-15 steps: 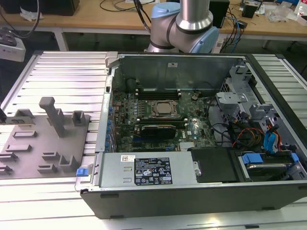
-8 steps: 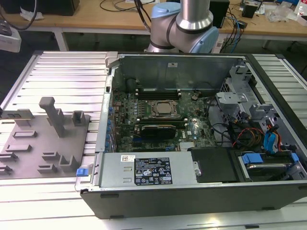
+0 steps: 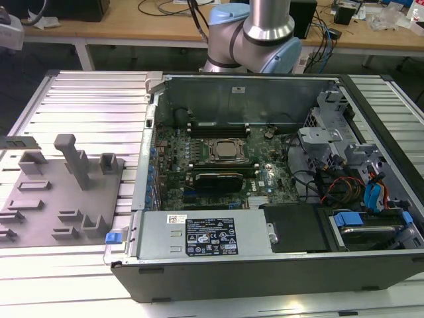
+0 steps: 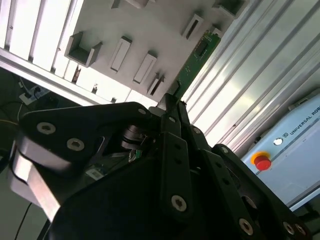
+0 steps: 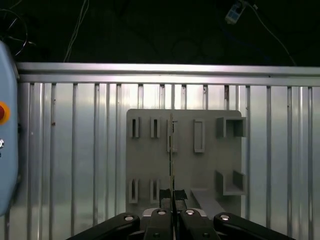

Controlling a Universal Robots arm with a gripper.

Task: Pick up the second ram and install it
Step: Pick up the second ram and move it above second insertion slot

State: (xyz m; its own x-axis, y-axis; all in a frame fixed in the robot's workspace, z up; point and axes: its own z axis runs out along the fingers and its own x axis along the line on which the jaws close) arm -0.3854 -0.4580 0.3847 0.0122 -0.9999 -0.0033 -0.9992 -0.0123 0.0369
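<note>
In both wrist views my gripper (image 5: 172,193) (image 4: 172,98) is shut on the second ram (image 5: 172,150) (image 4: 199,54), a thin green circuit-board stick. It juts out past the black fingertips (image 5: 163,196), and the first wrist view sees it edge-on. The stick hangs in the air well above the grey holder tray (image 5: 150,165) (image 4: 150,25). The exterior view has this tray (image 3: 40,205) on its left side, beside the open computer case (image 3: 265,271). Inside the case lie the motherboard's CPU socket (image 3: 225,151) and the long black slots (image 3: 218,124) next to it.
The slatted aluminium table (image 3: 93,106) carries the tray and the case. A power supply (image 3: 205,235) sits at the case's near side, with drive cages and cables (image 3: 358,185) on the exterior view's right. A pale blue box with a red button (image 4: 261,161) (image 5: 2,112) lies off the tray.
</note>
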